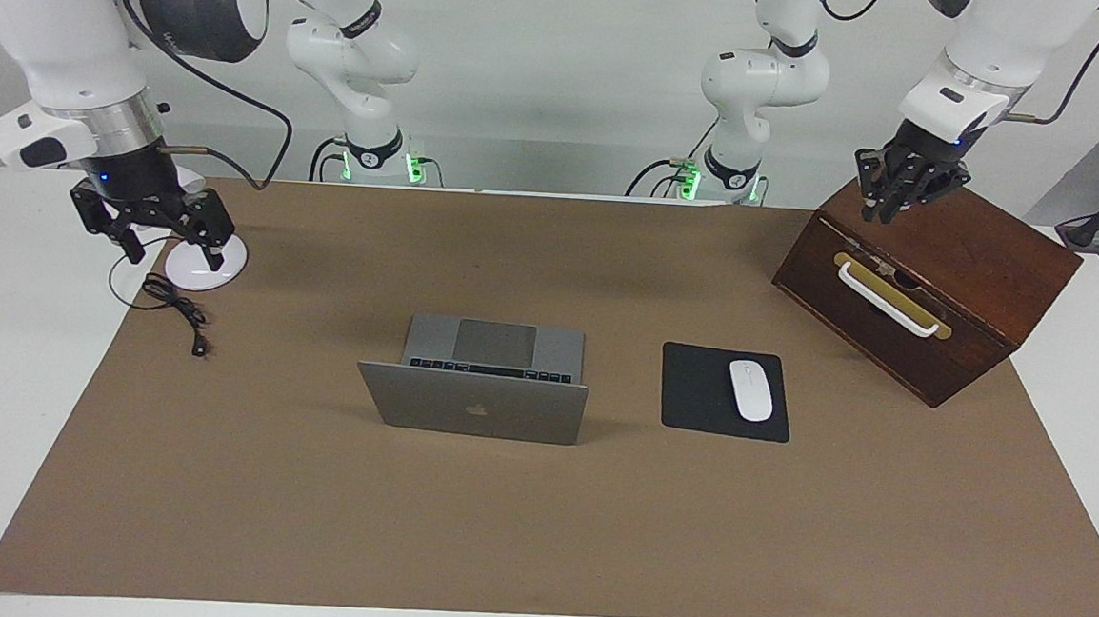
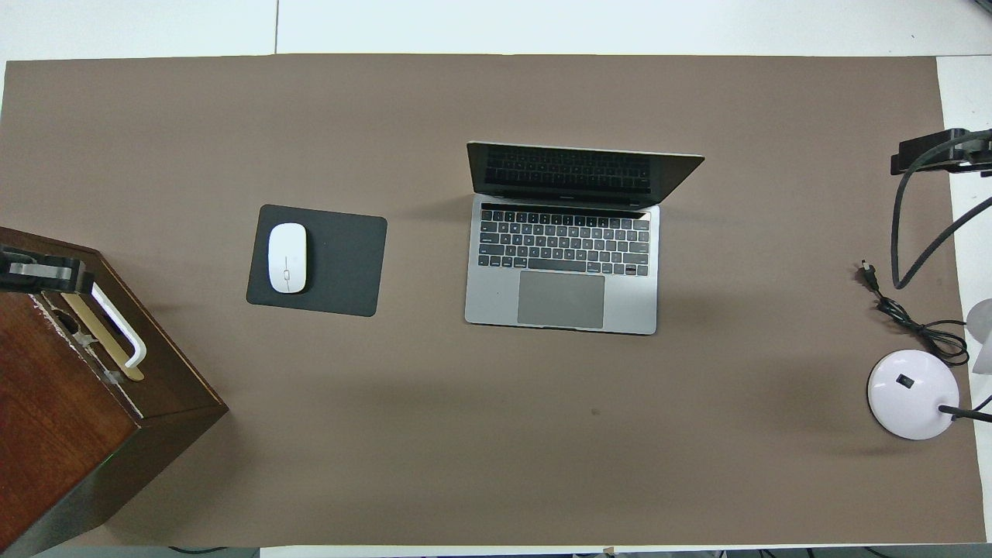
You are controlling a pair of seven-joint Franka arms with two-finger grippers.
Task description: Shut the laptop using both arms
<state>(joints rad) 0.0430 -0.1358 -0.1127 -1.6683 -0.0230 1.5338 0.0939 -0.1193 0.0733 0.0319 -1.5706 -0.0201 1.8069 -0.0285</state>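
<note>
Hands first: we are seeing the left hand (image 1: 890, 198) hanging over the wooden box (image 1: 933, 284) with its fingers drawn together on nothing, and the right hand (image 1: 156, 227) hanging spread and empty near the table's right edge. Overhead we are getting only cut-off dark slivers of both hands at the frame's edges. That view is showing us the keyboard of the laptop (image 2: 562, 240), sitting open mid-bench beside the mouse pad (image 2: 341, 260), while the facing view is giving mostly its lid's back.
</note>
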